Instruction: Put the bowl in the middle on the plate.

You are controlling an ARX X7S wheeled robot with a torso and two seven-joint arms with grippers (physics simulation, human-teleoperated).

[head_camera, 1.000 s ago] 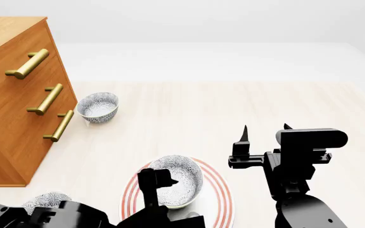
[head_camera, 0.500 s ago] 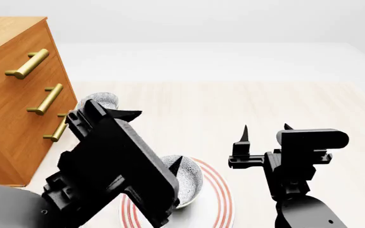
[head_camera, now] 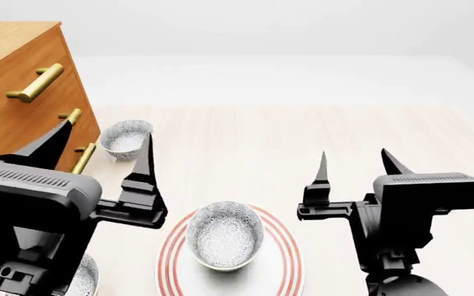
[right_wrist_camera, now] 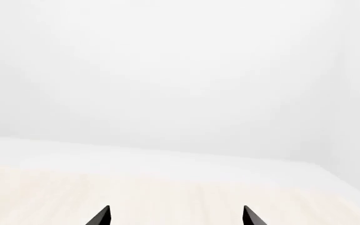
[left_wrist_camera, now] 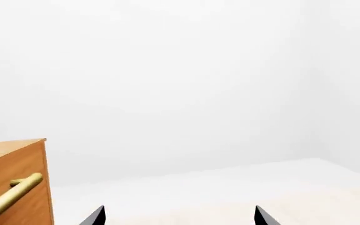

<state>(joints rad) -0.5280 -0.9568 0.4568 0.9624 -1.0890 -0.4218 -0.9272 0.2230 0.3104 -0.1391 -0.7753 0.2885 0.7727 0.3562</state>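
Wooden dresser (head_camera: pixel 15 92) with brass bar handles stands far left on the pale matte table (head_camera: pixel 303 142). Flat red-ringed plate (head_camera: pixel 286 259) lies near centre with the speckled, glossy bowl (head_camera: pixel 224 234) upright on it, so placement looks complete. Left gripper (head_camera: pixel 101 163) and right gripper (head_camera: pixel 357 166), both spread apart and empty, point upward, clear of the dishes.

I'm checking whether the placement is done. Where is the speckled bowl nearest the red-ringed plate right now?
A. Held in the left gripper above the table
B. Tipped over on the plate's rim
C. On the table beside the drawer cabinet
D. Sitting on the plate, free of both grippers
D: the bowl stands upright on the plate, while the left gripper and right gripper are both raised, open and empty.
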